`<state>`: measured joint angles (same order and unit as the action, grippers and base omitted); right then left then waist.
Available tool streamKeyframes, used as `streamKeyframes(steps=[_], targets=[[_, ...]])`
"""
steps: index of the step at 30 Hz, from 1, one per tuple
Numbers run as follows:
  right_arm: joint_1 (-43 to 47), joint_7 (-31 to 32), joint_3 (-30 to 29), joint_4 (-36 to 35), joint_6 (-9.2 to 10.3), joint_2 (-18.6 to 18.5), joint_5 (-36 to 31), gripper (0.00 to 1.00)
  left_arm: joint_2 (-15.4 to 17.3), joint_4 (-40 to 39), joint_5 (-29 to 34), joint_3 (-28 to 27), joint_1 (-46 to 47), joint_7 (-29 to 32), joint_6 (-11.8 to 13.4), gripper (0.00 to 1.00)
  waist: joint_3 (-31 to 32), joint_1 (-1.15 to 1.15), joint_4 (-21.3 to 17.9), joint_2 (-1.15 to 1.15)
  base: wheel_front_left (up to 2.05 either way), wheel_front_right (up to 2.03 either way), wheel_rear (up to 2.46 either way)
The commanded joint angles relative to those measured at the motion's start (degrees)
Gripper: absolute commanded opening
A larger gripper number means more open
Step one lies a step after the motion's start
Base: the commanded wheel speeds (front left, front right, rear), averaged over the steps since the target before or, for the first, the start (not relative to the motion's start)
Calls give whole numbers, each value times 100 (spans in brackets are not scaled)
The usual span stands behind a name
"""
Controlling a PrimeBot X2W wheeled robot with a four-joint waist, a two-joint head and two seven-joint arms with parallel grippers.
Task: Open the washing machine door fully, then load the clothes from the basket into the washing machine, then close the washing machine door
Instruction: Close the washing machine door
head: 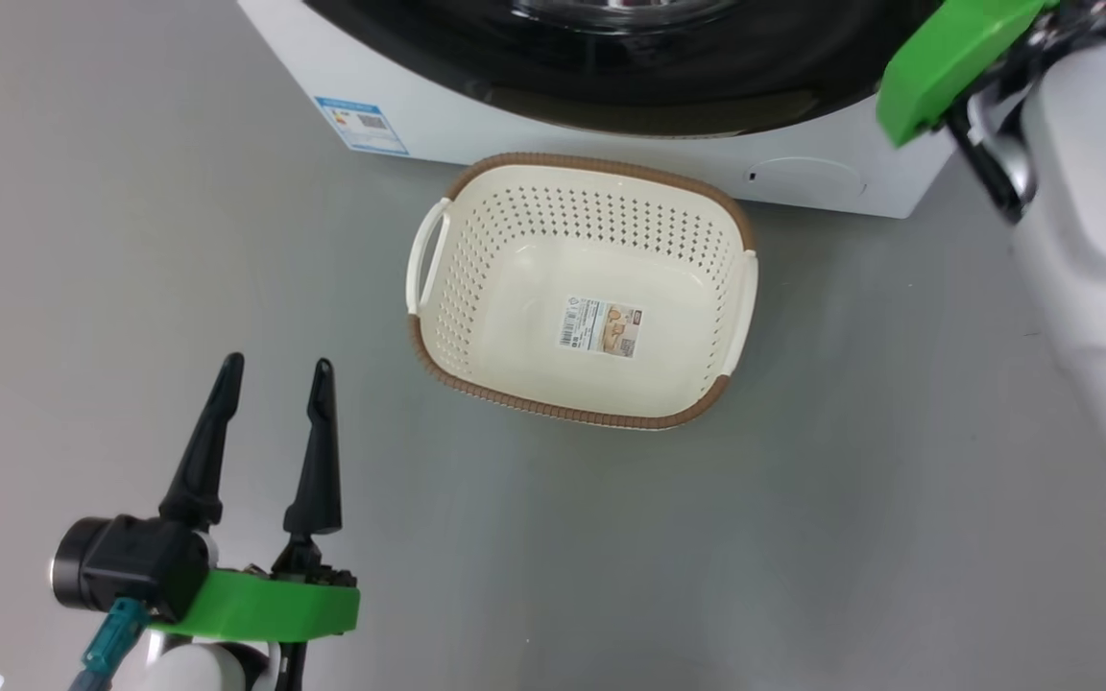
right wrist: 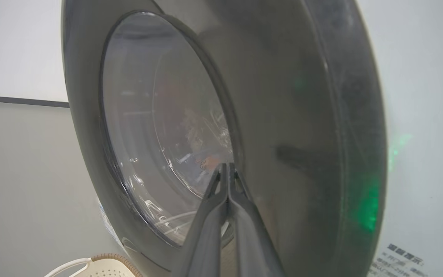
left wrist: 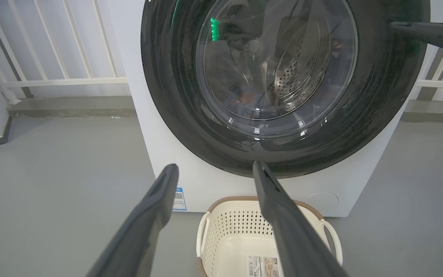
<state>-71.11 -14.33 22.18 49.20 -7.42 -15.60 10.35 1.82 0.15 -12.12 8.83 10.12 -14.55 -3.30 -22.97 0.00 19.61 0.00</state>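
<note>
Hovering low near the basket [head: 476, 288], left jaws spread wide; right jaws high at the door [right wrist: 283, 96], pinched together

Basket [head: 515, 250] on grey floor [head: 803, 537] just before the washing machine [head: 515, 134]; left gripper [head: 276, 363], jaws apart.

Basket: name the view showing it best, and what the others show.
Head view: the whole basket seen from above, rim, handles and floor label. The left wrist view cuts off its near part, a tool finger crossing it; the right wrist view catches a rim corner.
</note>
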Motion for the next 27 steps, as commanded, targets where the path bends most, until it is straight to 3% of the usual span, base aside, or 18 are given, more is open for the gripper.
streamKeyframes(steps=[1,6,13,16,17,27], targets=[[290,-60,97,-255,-7,149,68,0,107,-87,70,-233,41,-45,-2,100,94,0,-107,0,0,0,0],[807,-64,82,-867,-7,105,247,0,107,-69,150,-304,2,-45,-34,100,210,0,-272,0,0,0,0],[2311,-66,-450,-2293,-7,119,450,0,109,-4,300,-419,-114,-45,-112,100,563,0,-648,0,0,0,0],[2816,-66,-689,-2642,-7,170,432,52,133,33,342,-440,-175,-45,-145,100,676,0,-776,0,0,0,0],[2964,-66,-769,-2736,-7,191,413,97,144,44,355,-448,-190,-45,-154,100,708,0,-814,0,0,0,0],[4163,-66,-1401,-3487,-7,535,218,100,251,161,381,-546,-363,-45,-203,100,1051,0,-1167,0,0,0,0]])
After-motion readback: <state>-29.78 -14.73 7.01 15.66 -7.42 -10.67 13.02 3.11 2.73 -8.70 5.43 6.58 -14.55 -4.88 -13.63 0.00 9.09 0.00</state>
